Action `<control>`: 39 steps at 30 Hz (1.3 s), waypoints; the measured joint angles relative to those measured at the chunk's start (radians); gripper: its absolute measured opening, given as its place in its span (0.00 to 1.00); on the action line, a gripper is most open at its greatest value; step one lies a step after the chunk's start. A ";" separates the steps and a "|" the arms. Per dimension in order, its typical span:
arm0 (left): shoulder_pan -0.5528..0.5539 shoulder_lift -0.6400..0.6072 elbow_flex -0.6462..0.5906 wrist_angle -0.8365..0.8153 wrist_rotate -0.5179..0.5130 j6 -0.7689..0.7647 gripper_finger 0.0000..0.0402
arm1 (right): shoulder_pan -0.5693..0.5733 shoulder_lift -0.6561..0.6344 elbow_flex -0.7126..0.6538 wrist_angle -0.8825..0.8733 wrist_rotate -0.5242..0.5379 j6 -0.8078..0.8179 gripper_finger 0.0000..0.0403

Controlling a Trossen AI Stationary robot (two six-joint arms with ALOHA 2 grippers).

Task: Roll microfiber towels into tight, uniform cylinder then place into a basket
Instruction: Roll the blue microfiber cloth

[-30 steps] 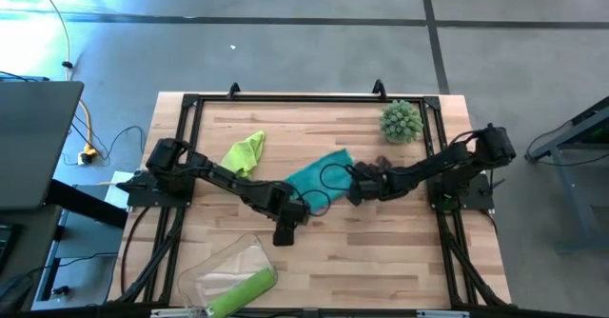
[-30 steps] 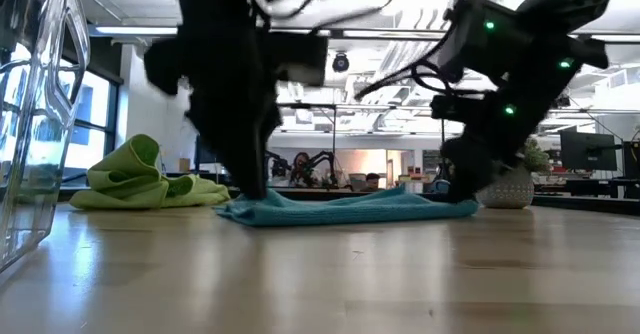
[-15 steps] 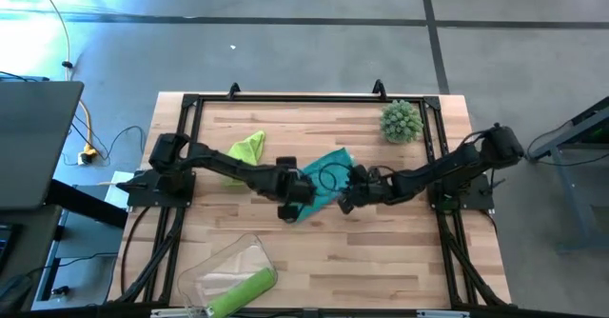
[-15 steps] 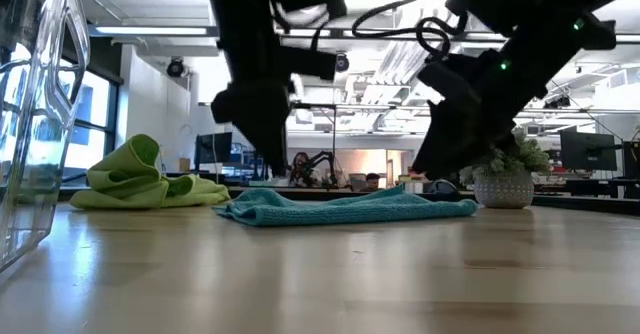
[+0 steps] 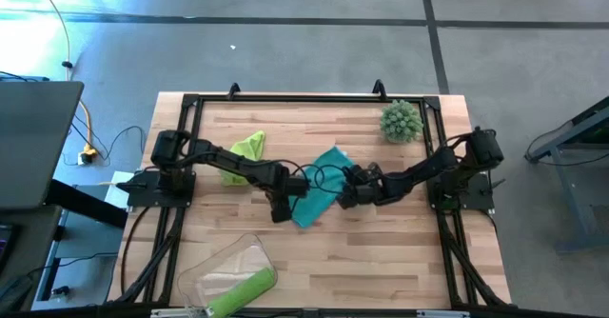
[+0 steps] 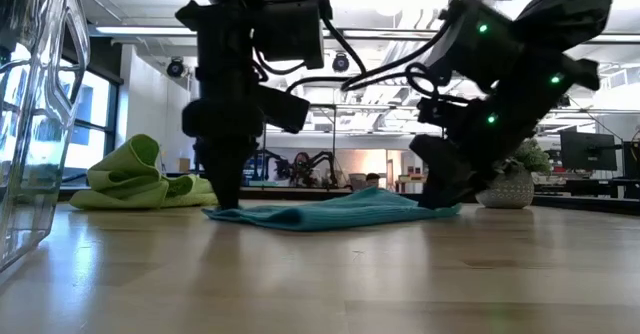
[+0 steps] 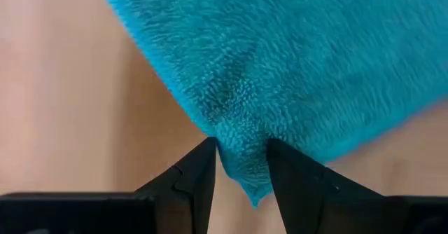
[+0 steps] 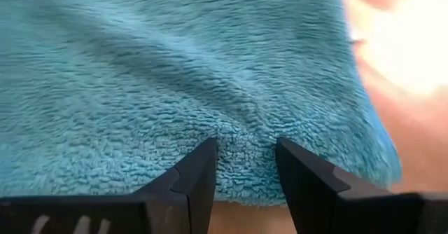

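Note:
The teal towel (image 5: 320, 187) lies flat on the table's middle. My left gripper (image 5: 282, 207) points down at its near-left corner. My right gripper (image 5: 346, 196) slants down onto its right edge. Each is part open with cloth between its fingertips. One lime green towel (image 5: 245, 150) lies crumpled at the far left. Another lime green towel (image 5: 244, 291) is rolled and lies in the clear basket (image 5: 217, 266) at the near left edge. My left gripper holds its two parted fingertips either side of the teal towel's corner (image 7: 244, 172), coming from above and pointing down. The cloth puckers between the fingers, and the corner's tip (image 7: 256, 200) sticks out past them. The towel lies on the table. My right gripper has its two parted fingertips on the cloth just inside the teal towel's right edge (image 8: 245, 165), slanting down from the table's right. Wrinkles run toward the fingers. The towel (image 6: 330, 212) stays flat on the table.
A spiky grey-green ball (image 5: 401, 121) in a pot stands at the far right corner. A black frame (image 5: 285, 99) runs round the tabletop. Bare wood (image 5: 381, 251) lies between the teal towel and the near edge.
My left gripper has gone from the bare wood near the towel toward the far left, rising and then coming down on the towel's corner. My right gripper has lifted off the towel and come down again on its right edge. The towel has shifted a little.

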 joint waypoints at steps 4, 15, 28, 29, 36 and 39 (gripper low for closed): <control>-0.046 -0.001 -0.004 0.064 0.061 -0.061 0.30 | -0.053 -0.001 0.000 0.011 0.009 -0.145 0.35; -0.151 -0.001 0.078 0.153 0.054 0.049 0.30 | -0.051 -0.206 -0.002 0.027 -0.219 -0.410 0.35; -0.226 -0.002 0.136 0.010 -0.043 0.383 0.31 | 0.262 -0.157 -0.001 0.130 -0.221 -0.552 0.35; -0.232 -0.002 0.136 0.012 -0.064 0.386 0.31 | 0.270 -0.139 -0.001 0.143 -0.210 -0.552 0.35; -0.259 0.000 0.136 0.020 -0.129 0.529 0.38 | 0.300 -0.053 -0.001 0.295 -0.286 -0.619 0.43; -0.265 0.006 0.137 0.024 -0.130 0.659 0.40 | 0.312 -0.027 -0.001 0.337 -0.310 -0.712 0.47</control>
